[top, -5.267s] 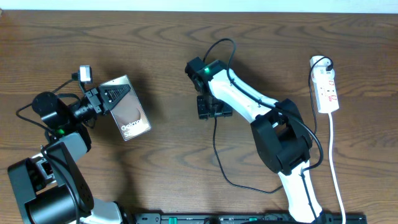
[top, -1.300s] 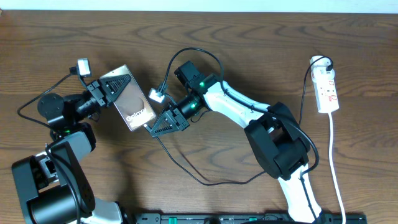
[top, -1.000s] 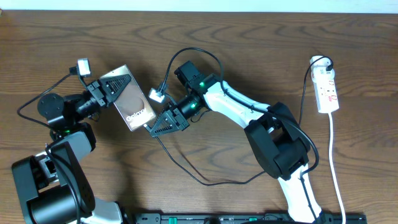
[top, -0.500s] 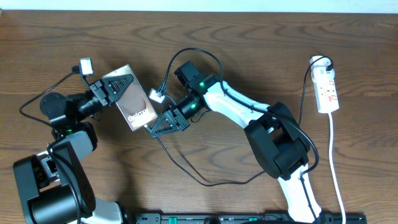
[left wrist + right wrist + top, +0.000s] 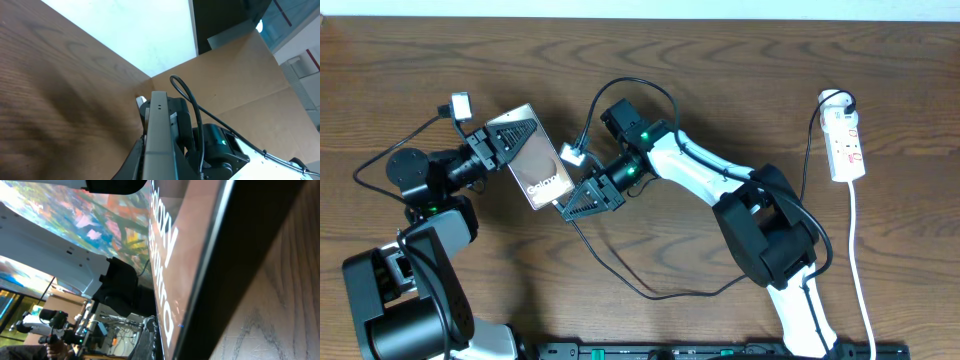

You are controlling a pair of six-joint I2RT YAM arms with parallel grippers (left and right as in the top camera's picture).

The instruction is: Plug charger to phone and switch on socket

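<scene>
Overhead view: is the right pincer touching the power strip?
No, the right pincer sits at the lower edge of the phone left of the table's middle, while the power strip lies far off by the right edge.

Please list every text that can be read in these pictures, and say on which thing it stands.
"Galaxy": white letters on the phone, clear in the right wrist view.
Second line below it: partly blurred, "Ultra" readable.
Red marks on the socket: too small to read.
</scene>
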